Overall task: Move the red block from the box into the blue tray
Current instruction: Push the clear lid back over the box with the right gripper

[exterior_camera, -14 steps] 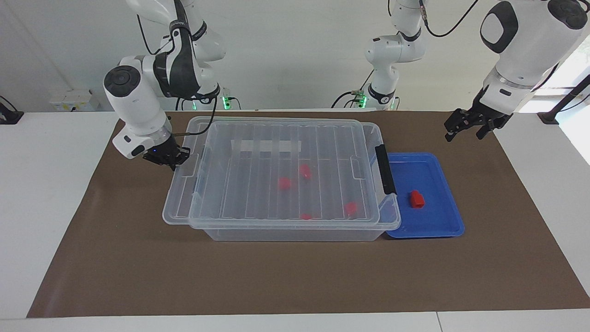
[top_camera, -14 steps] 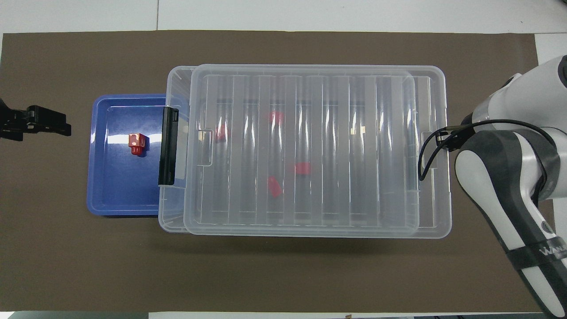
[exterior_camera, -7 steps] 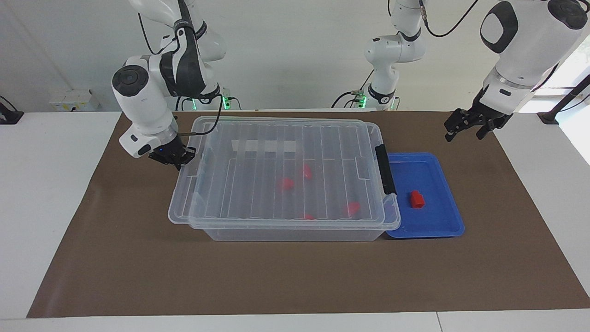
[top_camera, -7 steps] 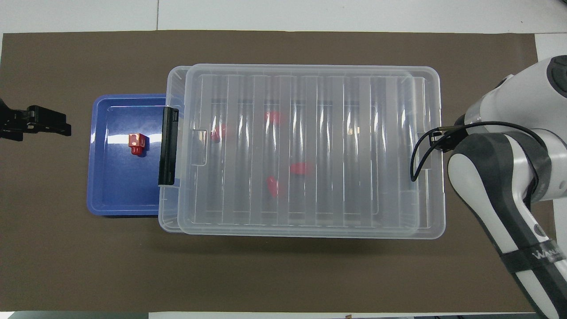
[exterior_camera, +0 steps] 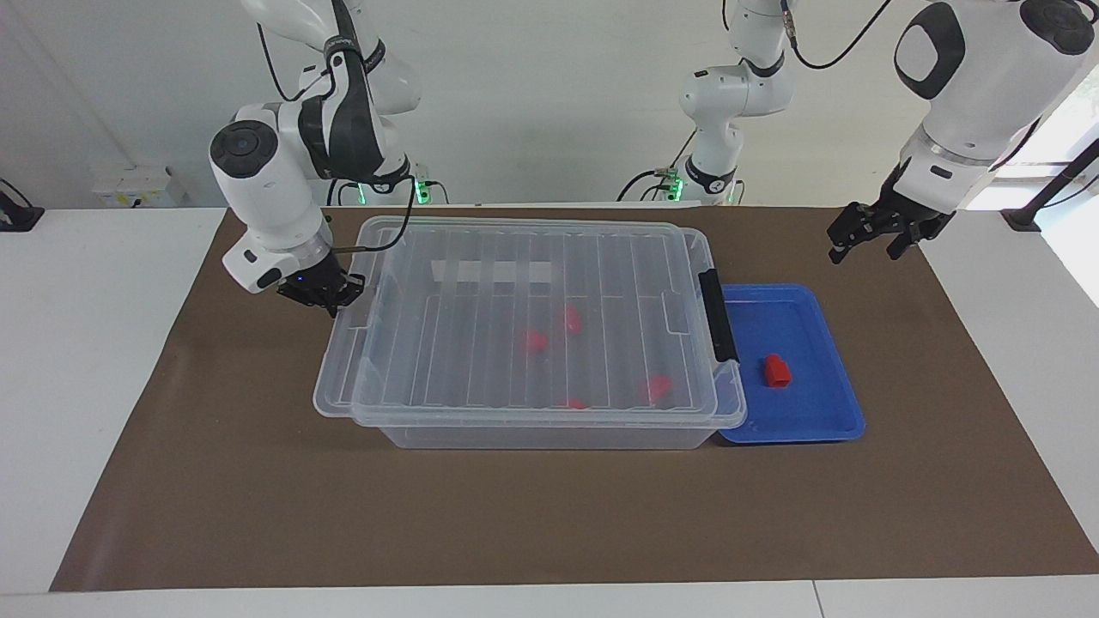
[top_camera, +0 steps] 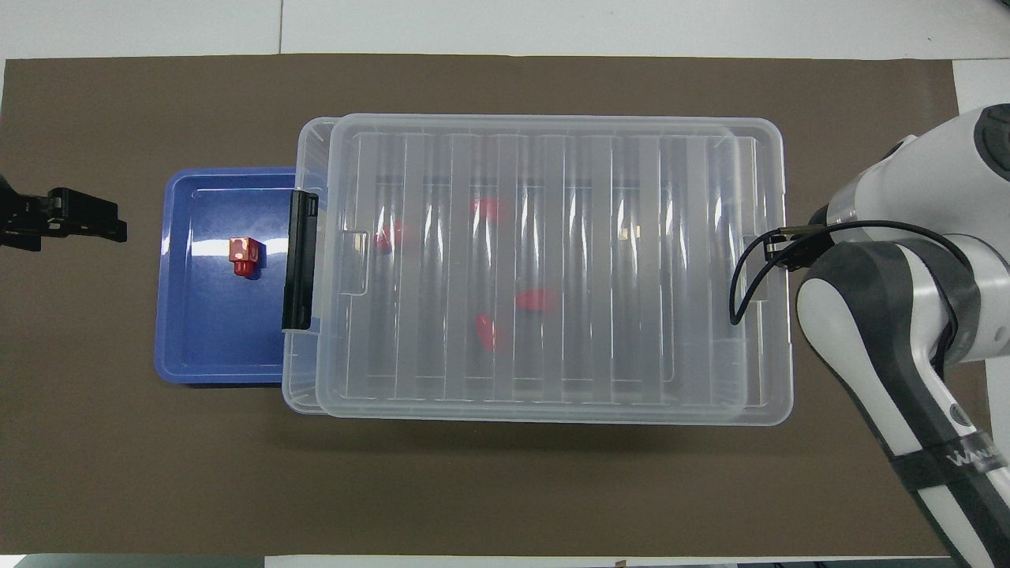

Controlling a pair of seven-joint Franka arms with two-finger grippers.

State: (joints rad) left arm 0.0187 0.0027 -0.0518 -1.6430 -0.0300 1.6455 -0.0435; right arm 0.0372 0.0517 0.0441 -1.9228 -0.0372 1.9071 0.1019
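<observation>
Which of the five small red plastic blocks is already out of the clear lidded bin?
The red block lying in the shallow blue tray; the other four sit under the clear bin's lid.

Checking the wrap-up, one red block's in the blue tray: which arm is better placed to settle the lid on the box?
Right, probably. The right gripper is shut on the lid at its end of the box, while the left gripper hangs open over the mat beside the blue tray.
</observation>
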